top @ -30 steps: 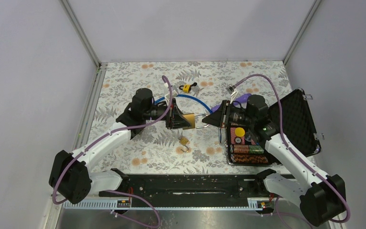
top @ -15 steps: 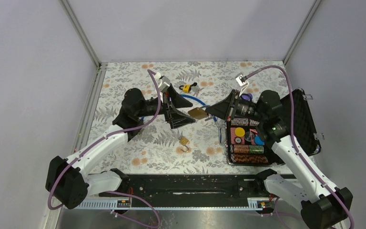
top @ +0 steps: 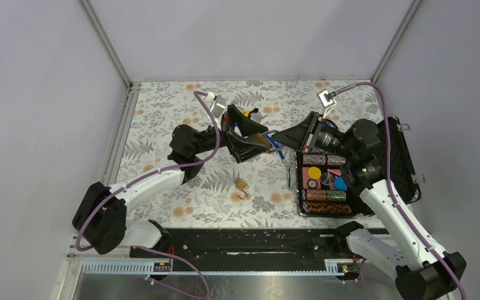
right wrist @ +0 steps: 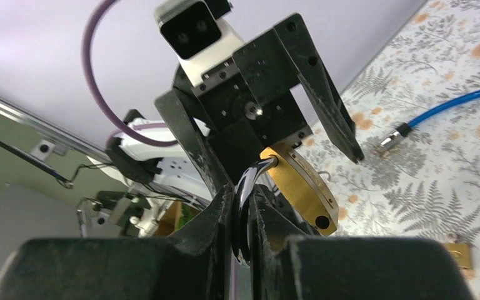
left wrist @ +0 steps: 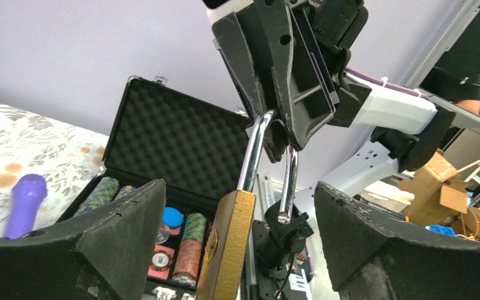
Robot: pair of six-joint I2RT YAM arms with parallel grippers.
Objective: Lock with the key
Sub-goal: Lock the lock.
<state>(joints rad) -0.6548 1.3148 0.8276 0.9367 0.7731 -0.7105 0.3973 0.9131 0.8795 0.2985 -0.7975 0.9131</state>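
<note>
left pincer [left wrist: 239, 186] has let go, gaping; right pincer [right wrist: 242, 199] pinches the padlock [left wrist: 228, 250] by its half-hidden shackle [left wrist: 253, 150].

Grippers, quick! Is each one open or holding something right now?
Left gripper: open, around the padlock, not gripping it.
Right gripper: closed on the padlock's shackle.

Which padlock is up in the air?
The big brass padlock: the right gripper pinches its silver shackle between its fingers, holding it off the table. The small brass padlock lies on the flowery mat.
</note>
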